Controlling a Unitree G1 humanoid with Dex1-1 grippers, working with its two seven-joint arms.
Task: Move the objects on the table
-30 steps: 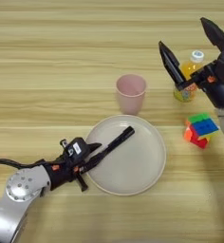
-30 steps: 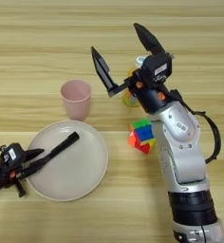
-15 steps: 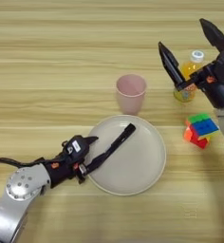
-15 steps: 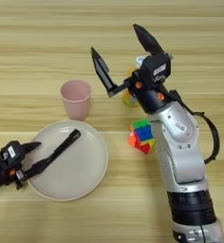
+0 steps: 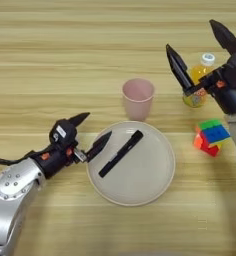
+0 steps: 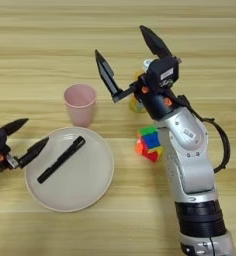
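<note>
Marker pen [image 5: 121,153] lies slantwise on the cream plate [image 5: 155,185], free of both end effectors. Left end effector [image 5: 90,132] hovers at the plate's 9 o'clock rim, fingers spread and empty. Pale-pink cup [image 5: 138,98] stands upright on the counter [image 5: 50,60] just off the plate's 12 o'clock. Colourful cube [image 5: 210,137] sits at 3 o'clock. Farther off, the right end effector [image 6: 125,59] is wide open above a small yellow bottle [image 5: 199,81]; only the right eye view shows its whole arm.
</note>
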